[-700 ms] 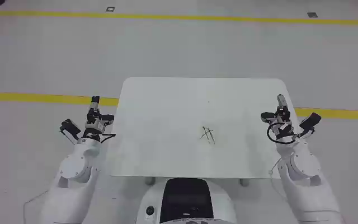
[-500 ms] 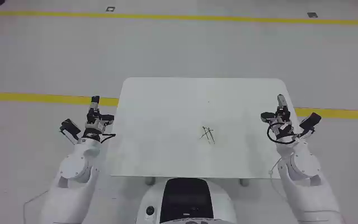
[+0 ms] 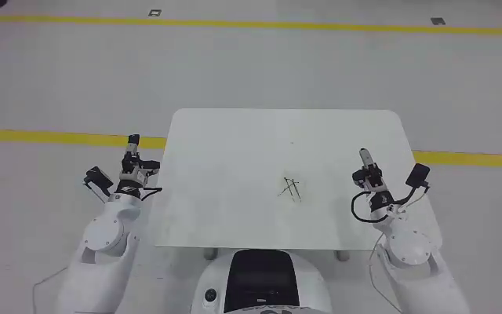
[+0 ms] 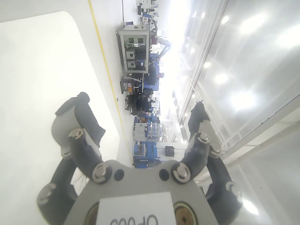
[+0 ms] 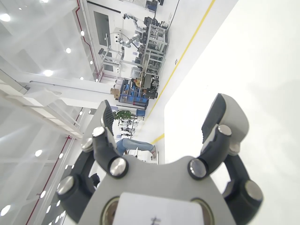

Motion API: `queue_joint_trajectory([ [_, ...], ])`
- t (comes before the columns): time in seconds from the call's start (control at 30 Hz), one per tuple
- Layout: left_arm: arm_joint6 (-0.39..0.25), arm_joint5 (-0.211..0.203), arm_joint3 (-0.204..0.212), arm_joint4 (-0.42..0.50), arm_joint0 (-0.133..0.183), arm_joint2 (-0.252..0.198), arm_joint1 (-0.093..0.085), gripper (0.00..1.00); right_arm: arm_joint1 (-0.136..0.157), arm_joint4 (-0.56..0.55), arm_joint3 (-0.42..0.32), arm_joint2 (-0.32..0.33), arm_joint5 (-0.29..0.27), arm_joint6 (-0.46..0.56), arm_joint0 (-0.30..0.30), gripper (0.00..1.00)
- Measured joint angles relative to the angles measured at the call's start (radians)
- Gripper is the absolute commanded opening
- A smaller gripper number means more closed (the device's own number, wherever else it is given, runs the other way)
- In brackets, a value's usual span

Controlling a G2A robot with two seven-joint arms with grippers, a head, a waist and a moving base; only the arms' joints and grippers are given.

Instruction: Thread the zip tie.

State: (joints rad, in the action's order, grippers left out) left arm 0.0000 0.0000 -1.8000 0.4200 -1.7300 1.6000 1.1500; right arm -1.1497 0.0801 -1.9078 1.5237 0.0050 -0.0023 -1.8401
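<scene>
1. While the zip ties [image 3: 291,188] lie loose on the table [image 3: 235,149], nothing looks started.
2. Left gripper [image 4: 140,104]: wide open, empty, off the table's edge, well apart from them.
3. Right gripper [image 5: 163,106]: wide open, empty, over the table top, nearer them.
4. Picking up and threading all remain, I'd judge.

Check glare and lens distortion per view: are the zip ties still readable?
Top view: even light, no glare; dark zip ties stand out on the white table. Left wrist view: bright backlight blows out the room behind the open left gripper; the table edge bows slightly. Right wrist view: table washed near white past the open right gripper; ceiling lamps flare.
</scene>
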Motion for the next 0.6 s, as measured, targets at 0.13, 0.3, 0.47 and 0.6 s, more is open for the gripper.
queue_joint_trajectory([
  [0.13,0.0,0.0,0.0,0.0,0.0,0.0,0.0,1.0,0.0,0.001,0.001,0.001,0.0,-0.001,0.001,1.0],
  [0.3,0.0,0.0,0.0,0.0,0.0,0.0,0.0,1.0,0.0,0.001,0.001,0.001,0.0,-0.001,0.001,1.0],
  [0.47,0.0,0.0,0.0,0.0,0.0,0.0,0.0,1.0,-0.002,-0.048,-0.028,-0.022,0.009,-0.022,-0.008,1.0],
  [0.6,0.0,0.0,0.0,0.0,0.0,0.0,0.0,1.0,-0.007,-0.184,-0.081,-0.082,0.066,-0.058,-0.019,1.0],
])
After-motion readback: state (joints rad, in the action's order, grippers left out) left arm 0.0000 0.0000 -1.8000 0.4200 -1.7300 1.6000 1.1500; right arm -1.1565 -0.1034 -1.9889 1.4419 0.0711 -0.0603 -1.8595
